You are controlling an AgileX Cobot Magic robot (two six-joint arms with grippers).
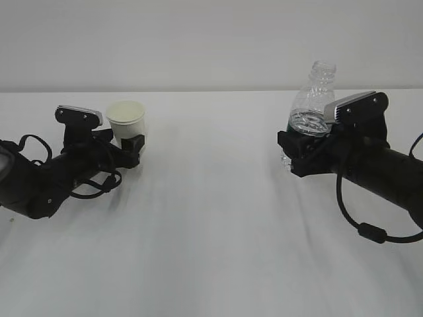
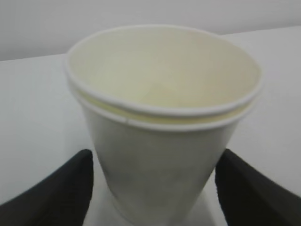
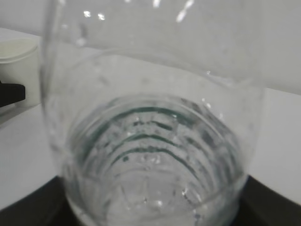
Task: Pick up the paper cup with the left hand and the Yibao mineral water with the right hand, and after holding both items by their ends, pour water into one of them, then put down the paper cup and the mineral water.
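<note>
Exterior view: the left hand (image 1: 129,146) clasps the cup (image 1: 125,119) at its base, at 9 o'clock on the table (image 1: 211,251). The right hand (image 1: 295,157) clasps the bottle (image 1: 312,99) low, at 3 o'clock, probably so both mouths stay clear for pouring.

Left wrist view: the cup (image 2: 162,122) stands upright between the fingers (image 2: 61,188), touching both.

Right wrist view: the bottle (image 3: 150,141) fills the claw, fingers (image 3: 33,207) at 6 o'clock.

- The exterior view looks down at a slant across the white table (image 1: 211,251) toward the far wall.
- The left wrist view sits very near the paper cup (image 2: 162,136).
- The right wrist view crowds the Yibao mineral water (image 3: 150,155) (the cup shows at its left edge too).
</note>
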